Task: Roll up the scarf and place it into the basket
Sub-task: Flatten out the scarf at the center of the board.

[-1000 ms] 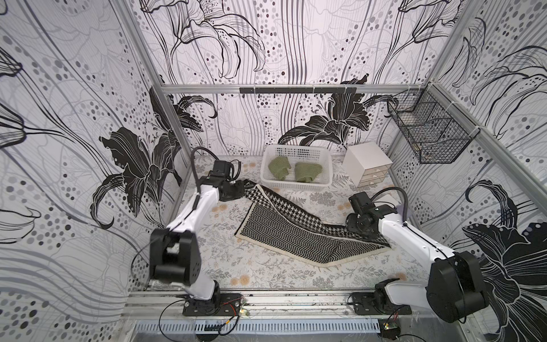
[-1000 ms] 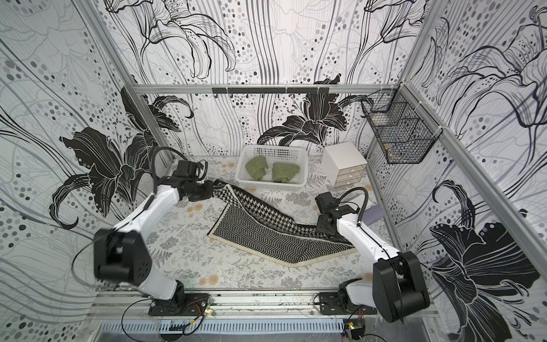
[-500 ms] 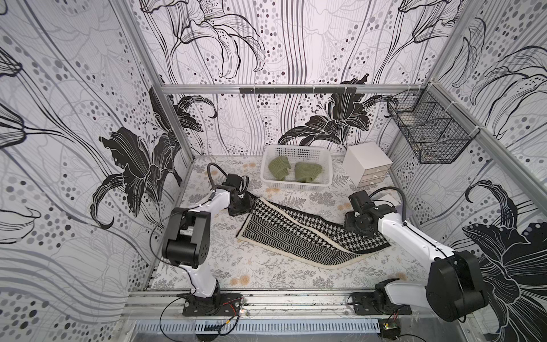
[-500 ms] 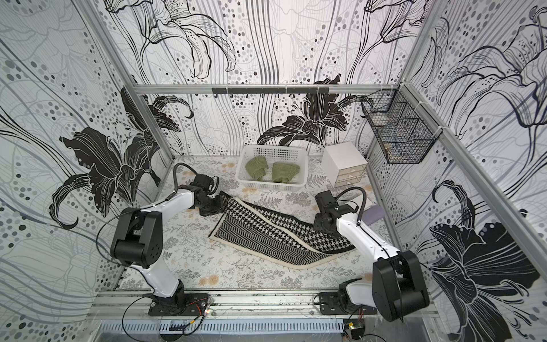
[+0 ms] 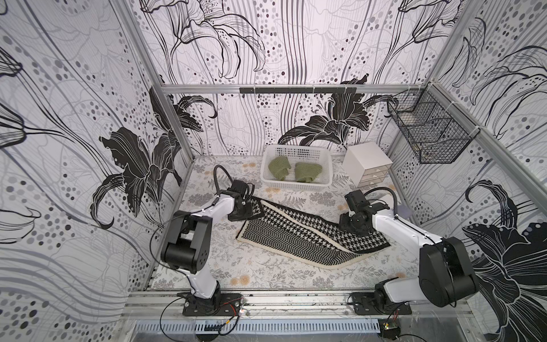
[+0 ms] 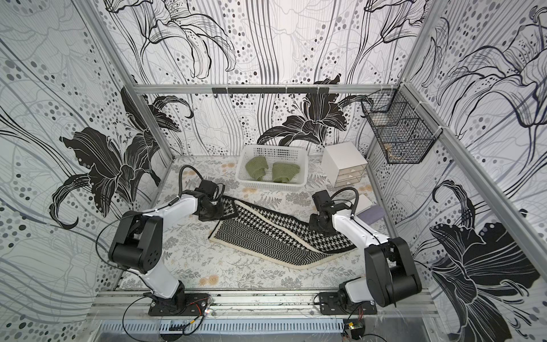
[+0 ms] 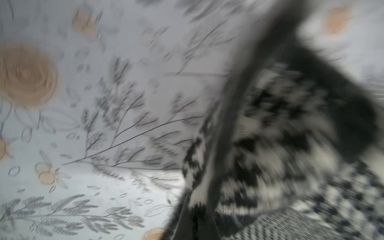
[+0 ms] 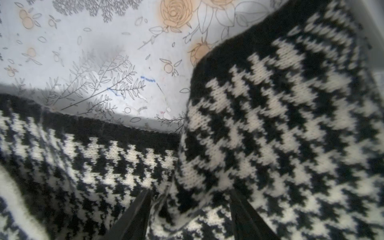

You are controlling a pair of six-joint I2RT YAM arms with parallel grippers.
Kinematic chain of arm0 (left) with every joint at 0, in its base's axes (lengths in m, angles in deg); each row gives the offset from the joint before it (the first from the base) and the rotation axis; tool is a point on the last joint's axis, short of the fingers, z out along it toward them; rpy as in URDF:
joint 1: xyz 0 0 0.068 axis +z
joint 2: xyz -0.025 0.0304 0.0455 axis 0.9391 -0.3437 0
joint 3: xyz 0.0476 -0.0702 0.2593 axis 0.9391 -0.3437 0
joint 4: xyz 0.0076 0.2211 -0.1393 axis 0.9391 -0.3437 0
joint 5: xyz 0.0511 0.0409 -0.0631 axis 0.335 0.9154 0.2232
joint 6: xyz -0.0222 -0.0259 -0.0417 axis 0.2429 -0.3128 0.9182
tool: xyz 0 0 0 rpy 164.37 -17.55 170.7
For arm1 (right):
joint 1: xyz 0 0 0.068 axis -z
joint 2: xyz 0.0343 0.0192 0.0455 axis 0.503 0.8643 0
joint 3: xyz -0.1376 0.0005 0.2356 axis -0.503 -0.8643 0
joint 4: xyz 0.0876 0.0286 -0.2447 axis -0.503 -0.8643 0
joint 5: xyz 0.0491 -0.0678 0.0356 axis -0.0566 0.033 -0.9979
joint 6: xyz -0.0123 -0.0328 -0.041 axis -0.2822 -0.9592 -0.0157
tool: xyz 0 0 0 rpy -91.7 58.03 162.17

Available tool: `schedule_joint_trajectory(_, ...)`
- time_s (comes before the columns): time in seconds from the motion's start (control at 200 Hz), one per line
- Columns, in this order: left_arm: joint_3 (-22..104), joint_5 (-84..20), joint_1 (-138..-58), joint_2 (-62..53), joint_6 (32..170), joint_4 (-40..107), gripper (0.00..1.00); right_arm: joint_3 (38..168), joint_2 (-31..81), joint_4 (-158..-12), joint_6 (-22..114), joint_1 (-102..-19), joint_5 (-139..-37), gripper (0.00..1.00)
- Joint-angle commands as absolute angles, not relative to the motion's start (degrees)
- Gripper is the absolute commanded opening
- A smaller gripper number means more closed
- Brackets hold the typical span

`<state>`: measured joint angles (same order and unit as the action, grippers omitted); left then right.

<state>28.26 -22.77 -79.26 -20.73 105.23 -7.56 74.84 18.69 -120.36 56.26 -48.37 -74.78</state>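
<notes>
Black-and-white knitted scarf (image 5: pixel 299 234) in houndstooth on one face and herringbone with a cream edge on the other, on a pale floral-printed table cover (image 5: pixel 266 275) with tan roses and grey ferns, near a white perforated plastic basket (image 5: pixel 296 185) holding two olive-green knitted rolls (image 5: pixel 293 171).

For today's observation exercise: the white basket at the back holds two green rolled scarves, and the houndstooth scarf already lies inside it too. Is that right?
Not quite. Both top views show the houndstooth scarf lying spread on the table, in front of the basket. The two green rolled scarves are inside.
</notes>
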Motion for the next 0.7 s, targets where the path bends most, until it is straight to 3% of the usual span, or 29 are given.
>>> schedule_joint_trajectory(0.0, 32.1, -15.8, -78.2, -21.5, 108.1, -11.6, 0.0, 75.9, 21.7, -120.3, 53.8, -48.4, -78.3, 0.62)
schedule_joint_trajectory(0.17, 32.4, -10.5, -75.7, -22.4, 112.2, -13.8, 0.0, 73.8, 19.9, -117.7, 50.9, -51.7, -89.2, 0.61)
schedule_joint_trajectory(0.35, 28.2, -19.0, -67.4, -19.1, 115.5, -7.6, 0.0, 69.6, 15.8, -119.0, 50.0, -59.8, -95.0, 0.6)
schedule_joint_trajectory(0.501, 28.2, -27.6, -63.1, -15.1, 116.3, -5.0, 0.0, 65.4, 11.6, -123.1, 57.2, -61.4, -87.3, 0.6)
schedule_joint_trajectory(0.696, 37.3, -30.7, -63.0, -12.6, 107.3, -19.2, 0.0, 70.9, 21.2, -130.9, 65.1, -58.2, -67.1, 0.61)
